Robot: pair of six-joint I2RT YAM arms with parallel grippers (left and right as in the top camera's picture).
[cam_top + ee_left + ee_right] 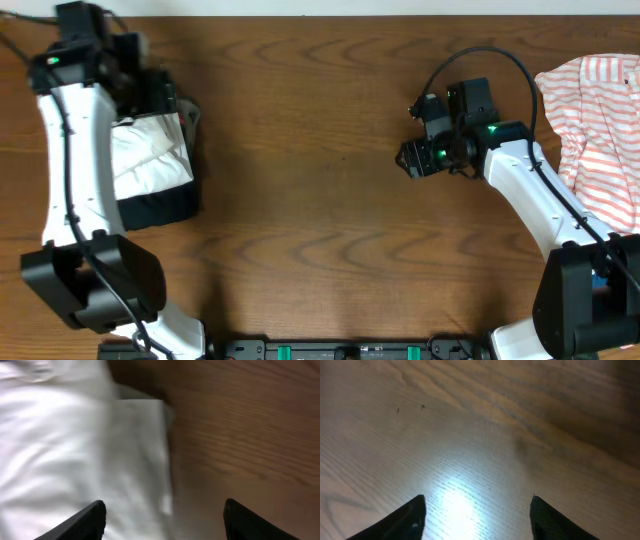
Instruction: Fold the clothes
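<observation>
A folded white garment lies at the left of the table on top of a dark garment. My left gripper hovers open over its upper right corner. In the left wrist view the white cloth fills the left side and the open fingers straddle its right edge, holding nothing. A crumpled pink-and-white striped shirt lies at the far right edge. My right gripper is open and empty over bare wood, left of the striped shirt. The right wrist view shows only its open fingers above the table.
The wooden table stretches between the two arms. The right arm's black cable loops above its wrist. The arm bases stand at the front edge.
</observation>
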